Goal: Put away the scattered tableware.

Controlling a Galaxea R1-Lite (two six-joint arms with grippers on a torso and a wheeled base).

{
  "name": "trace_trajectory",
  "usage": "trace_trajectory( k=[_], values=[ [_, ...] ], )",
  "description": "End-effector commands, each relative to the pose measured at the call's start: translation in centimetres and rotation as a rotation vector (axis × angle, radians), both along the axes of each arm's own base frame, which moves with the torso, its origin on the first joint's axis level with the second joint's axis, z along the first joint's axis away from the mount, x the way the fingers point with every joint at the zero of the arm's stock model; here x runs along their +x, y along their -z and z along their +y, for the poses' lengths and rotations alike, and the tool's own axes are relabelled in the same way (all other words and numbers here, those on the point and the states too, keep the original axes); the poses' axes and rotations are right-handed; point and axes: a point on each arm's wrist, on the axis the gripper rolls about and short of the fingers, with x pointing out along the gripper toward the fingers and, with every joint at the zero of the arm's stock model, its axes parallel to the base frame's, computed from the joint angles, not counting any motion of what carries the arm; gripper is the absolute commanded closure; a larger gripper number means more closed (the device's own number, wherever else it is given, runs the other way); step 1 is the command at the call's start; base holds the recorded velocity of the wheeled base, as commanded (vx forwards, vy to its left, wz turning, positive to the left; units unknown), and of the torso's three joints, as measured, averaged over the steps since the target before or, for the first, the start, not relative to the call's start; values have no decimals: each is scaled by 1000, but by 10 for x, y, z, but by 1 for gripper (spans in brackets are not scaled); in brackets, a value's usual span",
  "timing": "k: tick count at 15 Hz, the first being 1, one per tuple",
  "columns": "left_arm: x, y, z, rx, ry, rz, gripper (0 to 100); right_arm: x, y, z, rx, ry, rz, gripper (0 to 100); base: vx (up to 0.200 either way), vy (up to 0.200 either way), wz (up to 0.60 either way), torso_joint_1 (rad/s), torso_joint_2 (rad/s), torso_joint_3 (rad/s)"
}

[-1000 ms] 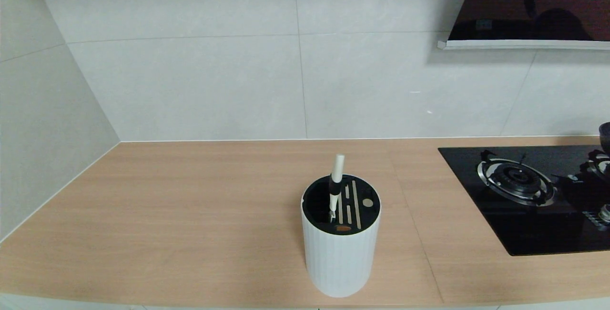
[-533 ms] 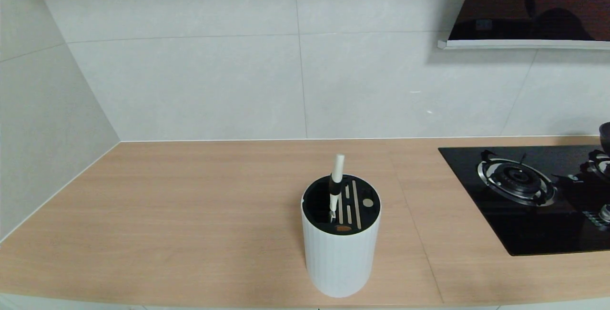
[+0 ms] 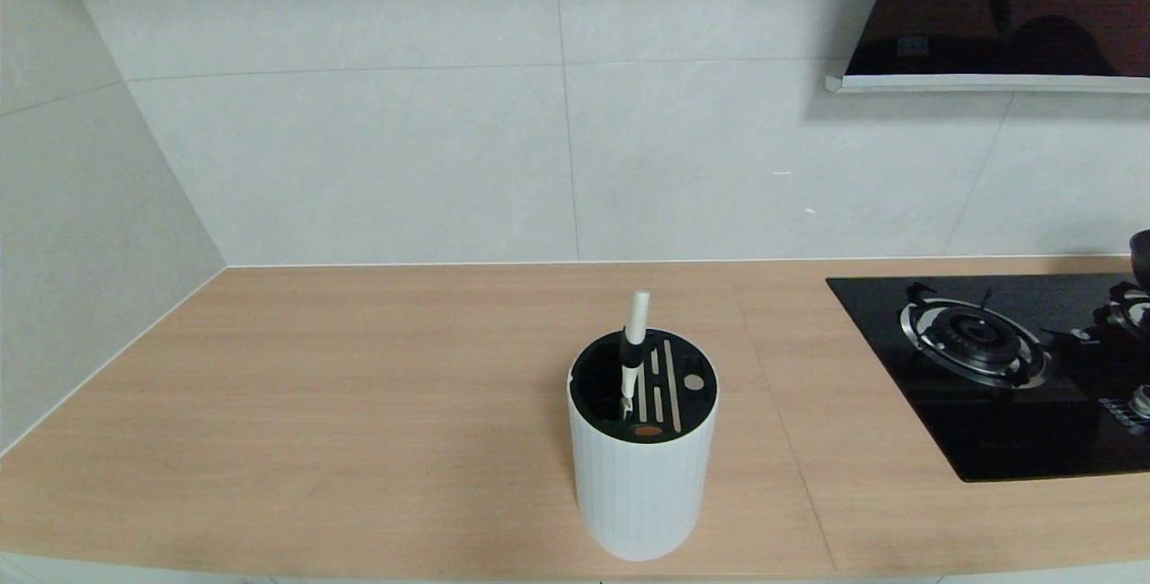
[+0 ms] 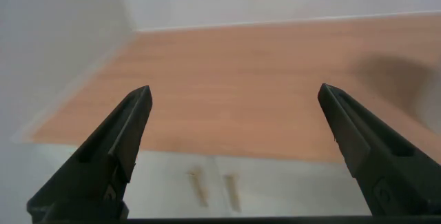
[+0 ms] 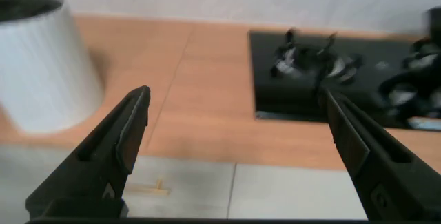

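Tableware item: one slim utensil with a cream-white handle and a black collar [image 3: 635,325] stands nearly upright in the open compartment of a white ribbed cylindrical holder [image 3: 642,485]. Its working end is down inside and cannot be identified. The handle rises above the rim. The holder's black top insert carries several narrow slots and a small round hole beside the compartment, and these hold nothing. The holder stands on the light wooden surface [image 3: 359,404], close to its front edge and well apart from the black glass gas hob [image 3: 988,404] set into the surface to the robot's right.

Left hand [image 4: 234,93]: both dark fingers are spread wide, gripping nothing. It is held level in front of the surface's front edge, facing across the bare wood toward the corner where the tiled walls meet. Pale cabinet fronts with slim handles [image 4: 213,191] show beneath it.

Right hand [image 5: 236,94]: fingers likewise spread wide and holding nothing. It is held level off the front edge, with the holder [image 5: 41,65] and the hob [image 5: 310,79] both lying beyond it and touched by neither finger.

Grey tiled wall [image 3: 449,117] backs the surface. A dark glossy range hood [image 3: 988,18] hangs above the hob.
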Motion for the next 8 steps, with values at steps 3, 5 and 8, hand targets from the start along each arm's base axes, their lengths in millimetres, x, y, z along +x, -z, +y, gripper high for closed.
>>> trace_trajectory(
  k=[3,5,8],
  values=[
    [1,6,-1,-17,60,48,0,1,2,0,2,-13,15,0,0,0,0,0,0,0],
    [1,6,-1,-31,62,46,0,1,2,0,5,-14,15,0,0,0,0,0,0,0],
    [1,6,-1,-59,63,45,0,1,2,0,5,-14,15,0,0,0,0,0,0,0]
  ],
)
